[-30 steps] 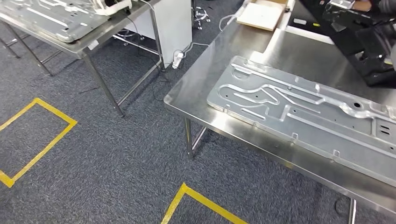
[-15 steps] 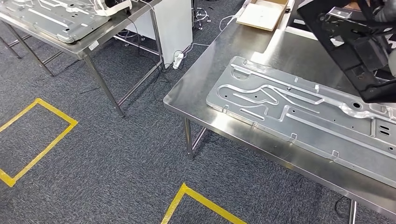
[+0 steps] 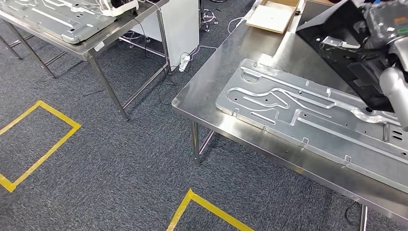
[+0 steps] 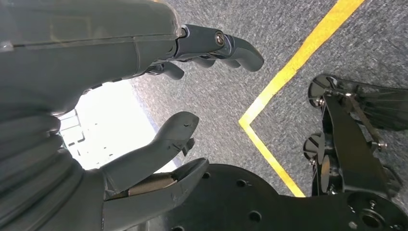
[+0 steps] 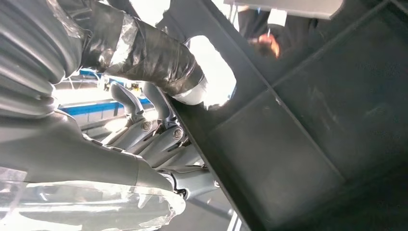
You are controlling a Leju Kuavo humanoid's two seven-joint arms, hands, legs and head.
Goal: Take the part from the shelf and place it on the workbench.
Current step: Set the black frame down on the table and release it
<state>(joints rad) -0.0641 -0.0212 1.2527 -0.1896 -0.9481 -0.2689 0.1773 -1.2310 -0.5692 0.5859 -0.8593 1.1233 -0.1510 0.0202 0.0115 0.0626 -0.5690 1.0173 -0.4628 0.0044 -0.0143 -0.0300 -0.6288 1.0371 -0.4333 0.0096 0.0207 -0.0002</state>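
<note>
Now my right robot hand (image 5: 159, 144) is clamped on the black part (image 3: 353, 53), carried tilted above the desk (image 3: 216, 67); my left robot hand (image 4: 144, 96) hangs with fingers apart. Next, I judge, lower the part flat on the metal panel (image 3: 308, 115).

- Left hand (image 4: 120, 96): smooth grey shell over the back; grey ribbed cover at the wrist; thick grey thumb; darker fingers (image 4: 240, 48) with a round screw at a pivot
- Right hand (image 5: 120, 144): grey ribbed cover; thumb wrapped in black tape; silver metal fingers (image 5: 159, 139) with small screws; clear plastic film over the shell
</note>
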